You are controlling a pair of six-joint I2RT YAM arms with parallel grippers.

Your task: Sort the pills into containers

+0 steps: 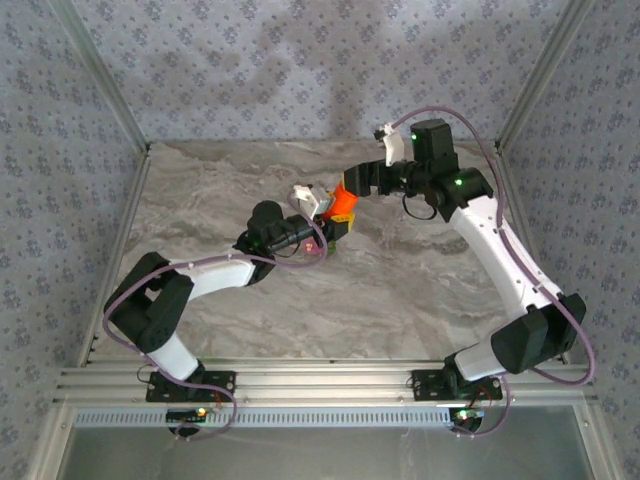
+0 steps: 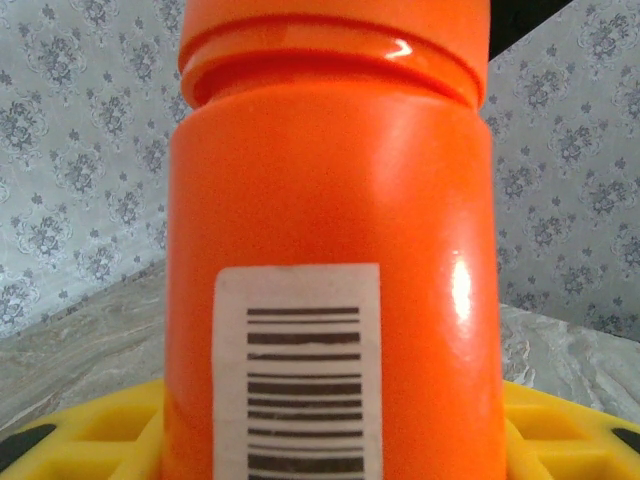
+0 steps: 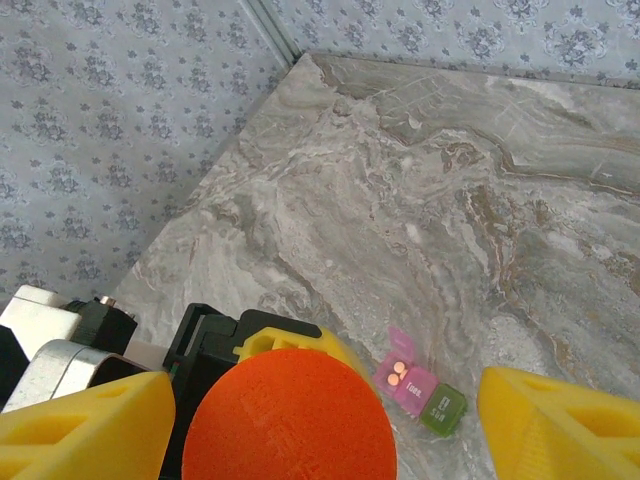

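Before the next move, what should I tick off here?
1. Left pincer gripping the orange bottle: ok.
2. Cap seated on the bottle: ok.
3. Right pincer straddling the cap: ok, jaws open.
4. Pink compartment open: ok, two pills inside.
5. Green compartment open: not ok, lid looks shut.
6. More pills inside the bottle: cannot tell.

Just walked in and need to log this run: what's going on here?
The left gripper grips an orange bottle around its body. The right gripper hangs open over the bottle's orange cap, one finger on each side. Beside them on the marble table lies the small pill container: its pink compartment is open with two orange pills inside, and the green compartment looks shut.
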